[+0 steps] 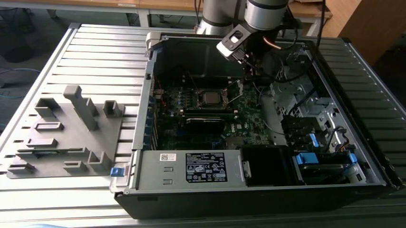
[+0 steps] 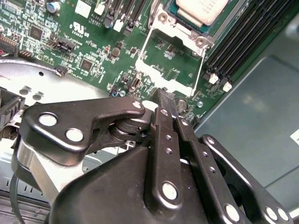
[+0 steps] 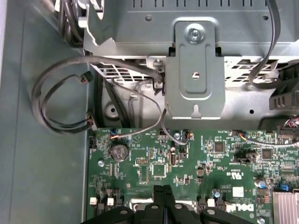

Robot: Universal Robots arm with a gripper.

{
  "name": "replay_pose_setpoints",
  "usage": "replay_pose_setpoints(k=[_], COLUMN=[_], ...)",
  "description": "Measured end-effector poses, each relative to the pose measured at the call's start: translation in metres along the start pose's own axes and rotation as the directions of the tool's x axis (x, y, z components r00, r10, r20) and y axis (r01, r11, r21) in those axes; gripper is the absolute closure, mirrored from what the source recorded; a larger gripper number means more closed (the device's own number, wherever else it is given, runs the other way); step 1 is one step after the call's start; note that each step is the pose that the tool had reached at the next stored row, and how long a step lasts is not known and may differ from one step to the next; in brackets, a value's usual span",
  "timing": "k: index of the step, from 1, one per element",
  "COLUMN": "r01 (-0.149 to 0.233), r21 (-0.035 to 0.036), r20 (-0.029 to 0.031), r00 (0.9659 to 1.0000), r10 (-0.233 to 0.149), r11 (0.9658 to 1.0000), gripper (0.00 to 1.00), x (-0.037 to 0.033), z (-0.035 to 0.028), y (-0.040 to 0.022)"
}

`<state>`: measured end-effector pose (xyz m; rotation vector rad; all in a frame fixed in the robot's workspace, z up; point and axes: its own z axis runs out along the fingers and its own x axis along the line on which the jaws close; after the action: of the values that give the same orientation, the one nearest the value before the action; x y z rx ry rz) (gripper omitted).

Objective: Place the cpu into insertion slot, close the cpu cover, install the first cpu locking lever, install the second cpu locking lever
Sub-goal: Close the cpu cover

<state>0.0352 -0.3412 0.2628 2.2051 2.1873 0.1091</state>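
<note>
The cpu (image 2: 202,8) lies with its pale silver face up in the insertion slot (image 2: 174,14); in the exterior view the slot (image 1: 212,98) sits mid-board inside the open computer case. The cpu cover (image 2: 169,70), a thin silver frame, is swung open and lies back over the green board beside the slot. My gripper (image 2: 167,97) is shut with nothing between its black fingers, and its tips hover just past the cover's free edge. The same shut tips (image 3: 163,189) show over the board in the first wrist view. In the exterior view the gripper (image 1: 248,71) hangs above the case's far side.
Long black memory slots (image 2: 243,42) run beside the socket. Loose cables (image 3: 70,98) and a metal bracket (image 3: 194,70) line the case wall. A labelled power supply (image 1: 190,168) and a drive cage (image 1: 317,109) fill the case. A grey fixture (image 1: 70,133) stands on the slatted table.
</note>
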Motion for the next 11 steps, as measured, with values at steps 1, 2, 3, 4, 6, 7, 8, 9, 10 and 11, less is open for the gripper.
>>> replay_pose_setpoints(k=[1,2,3,4,6,7,8,9,10,11], r01=[0.0,0.0,0.0,0.0,0.0,0.0,0.0,0.0,0.0,0.0], r21=[0.0,0.0,0.0,0.0,0.0,0.0,0.0,0.0,0.0,0.0], r20=[0.0,0.0,0.0,0.0001,0.0,0.0,0.0,0.0,0.0,-0.0001], r00=[1.0,1.0,1.0,1.0,1.0,1.0,1.0,1.0,1.0,1.0], r10=[0.0,0.0,0.0,0.0,0.0,0.0,0.0,0.0,0.0,0.0], r11=[1.0,1.0,1.0,1.0,1.0,1.0,1.0,1.0,1.0,1.0], gripper=[0.89,0.89,0.89,0.89,0.89,0.89,0.89,0.89,0.89,0.89], x=[0.0,0.0,0.0,0.0,0.0,0.0,0.0,0.0,0.0,0.0], z=[0.0001,0.0002,0.0002,0.0002,0.0002,0.0002,0.0002,0.0002,0.0003,0.0003], y=[0.001,0.002,0.0025,0.0026,0.0029,0.0029,0.003,0.0033,0.0036,0.004])
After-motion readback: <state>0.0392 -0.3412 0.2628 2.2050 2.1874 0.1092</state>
